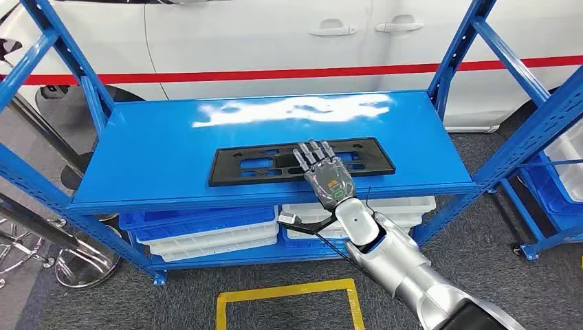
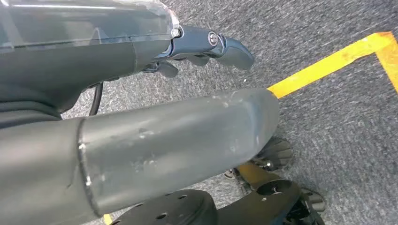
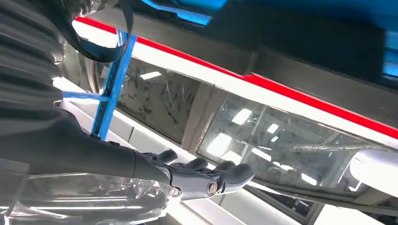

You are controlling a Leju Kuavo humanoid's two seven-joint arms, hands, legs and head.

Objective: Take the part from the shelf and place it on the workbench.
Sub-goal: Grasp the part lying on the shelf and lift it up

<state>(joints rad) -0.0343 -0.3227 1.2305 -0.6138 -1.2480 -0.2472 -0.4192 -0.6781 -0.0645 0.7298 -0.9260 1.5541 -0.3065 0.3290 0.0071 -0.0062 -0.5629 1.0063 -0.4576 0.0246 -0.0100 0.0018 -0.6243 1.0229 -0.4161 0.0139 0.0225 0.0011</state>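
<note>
A flat black rectangular part [image 1: 261, 165] with several cut-outs lies near the front edge of the blue shelf top [image 1: 172, 130]. My right hand [image 1: 323, 170] reaches over the part's right half, palm down and fingers spread, holding nothing; I cannot tell whether it touches the part. The right wrist view looks along that hand [image 3: 206, 176], its dark fingers stretched out. My left hand [image 2: 206, 47] hangs low over the grey carpet, its fingers loosely out and empty.
White and blue bins [image 1: 206, 234] fill the lower shelf. A white car [image 1: 275, 34] with a red stripe stands behind the rack. A yellow tape square [image 1: 289, 295] marks the floor in front. Another blue rack [image 1: 550, 137] stands at the right, chrome stool bases [image 1: 82, 261] at the left.
</note>
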